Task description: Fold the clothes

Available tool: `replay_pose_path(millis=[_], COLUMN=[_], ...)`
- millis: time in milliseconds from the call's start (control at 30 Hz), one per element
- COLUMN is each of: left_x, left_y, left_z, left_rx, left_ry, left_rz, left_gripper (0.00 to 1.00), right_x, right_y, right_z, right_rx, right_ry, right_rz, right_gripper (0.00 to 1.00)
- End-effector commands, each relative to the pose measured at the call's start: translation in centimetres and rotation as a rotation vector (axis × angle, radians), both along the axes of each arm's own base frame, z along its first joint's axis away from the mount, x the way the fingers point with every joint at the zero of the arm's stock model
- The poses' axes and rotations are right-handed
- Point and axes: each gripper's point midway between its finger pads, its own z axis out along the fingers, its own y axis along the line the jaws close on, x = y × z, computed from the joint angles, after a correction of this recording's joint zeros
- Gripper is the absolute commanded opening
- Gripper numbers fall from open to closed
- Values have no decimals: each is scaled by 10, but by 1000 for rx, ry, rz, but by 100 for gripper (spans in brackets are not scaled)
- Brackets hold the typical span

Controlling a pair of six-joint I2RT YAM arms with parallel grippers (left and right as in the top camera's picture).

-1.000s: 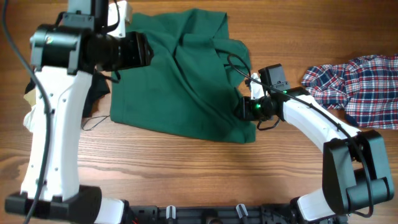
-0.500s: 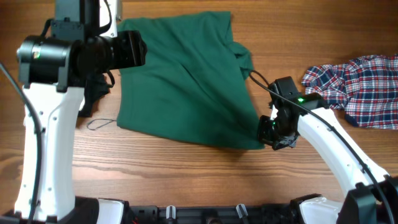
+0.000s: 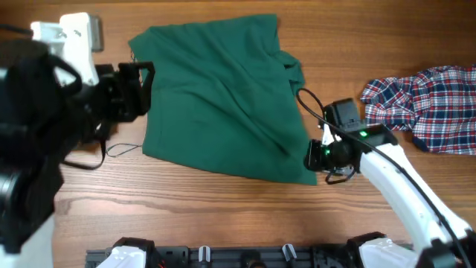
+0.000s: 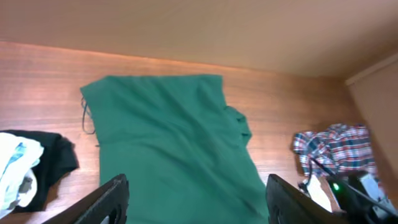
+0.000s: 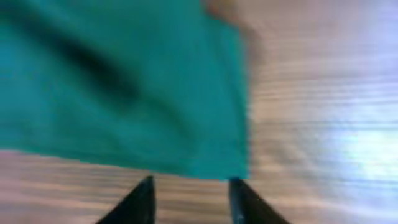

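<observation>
Clothes (image 3: 216,97): soft matt green cloth, lightly creased. Table (image 3: 223,216): smooth wood, grain visible, faint sheen. Plaid shirt (image 3: 431,100): woven cloth, matt, rumpled. Right arm (image 3: 405,182): smooth white plastic shell with black matt joints.

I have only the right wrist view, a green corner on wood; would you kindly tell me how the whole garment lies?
Observer: The green garment lies spread on the table, wrinkled, with a bunched fold on its right edge.
Operator: Thank you. Is anything else lying nearby?
Observer: A plaid shirt lies crumpled to the right of the green one, apart from it.
Operator: And where is the left gripper?
Observer: The left gripper hangs open high above the garment, holding nothing.
</observation>
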Motion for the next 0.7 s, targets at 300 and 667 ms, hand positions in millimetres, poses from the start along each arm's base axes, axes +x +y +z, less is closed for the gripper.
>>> replay_pose_path(millis=[300,667], left_x=[-31,96], left_y=[-36,-45], left_z=[12,-135], left_rx=[28,332], left_ry=[-52,364], left_rz=[-141,17], left_gripper=[58,63], right_x=[69,199], right_y=[48,78], right_z=[61,104], right_rx=[217,208], right_ry=[-297,-315], right_rz=[140,140], right_gripper=[56,65])
